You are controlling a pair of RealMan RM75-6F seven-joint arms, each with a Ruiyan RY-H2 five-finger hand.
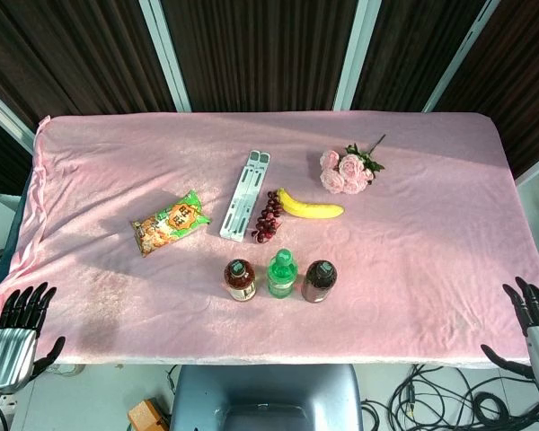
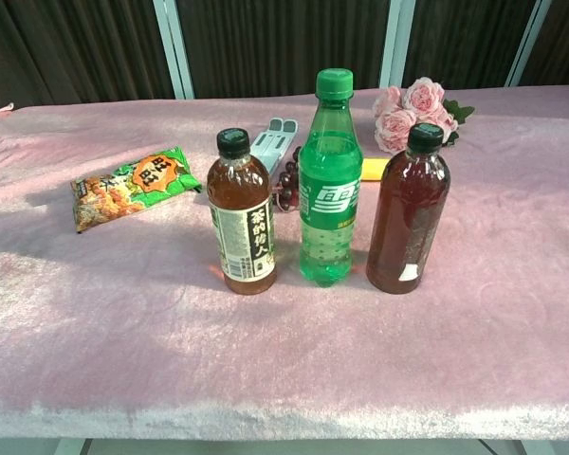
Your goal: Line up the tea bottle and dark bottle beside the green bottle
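Note:
Three bottles stand upright in a row near the table's front edge. The green bottle point(image 1: 281, 274) point(image 2: 329, 178) is in the middle. The tea bottle point(image 1: 240, 279) point(image 2: 241, 213) stands on its left and the dark bottle point(image 1: 319, 280) point(image 2: 408, 211) on its right. My left hand point(image 1: 16, 335) hangs off the table's front left corner, fingers spread, holding nothing. My right hand point(image 1: 538, 328) is off the front right corner, fingers apart and empty. Neither hand shows in the chest view.
A snack packet point(image 1: 169, 222) point(image 2: 129, 185) lies left of the bottles. Behind them are a white stand point(image 1: 245, 195), grapes point(image 1: 269, 215), a banana point(image 1: 309, 206) and pink roses point(image 1: 346, 170) point(image 2: 412, 111). A pink cloth point(image 1: 431, 189) covers the table.

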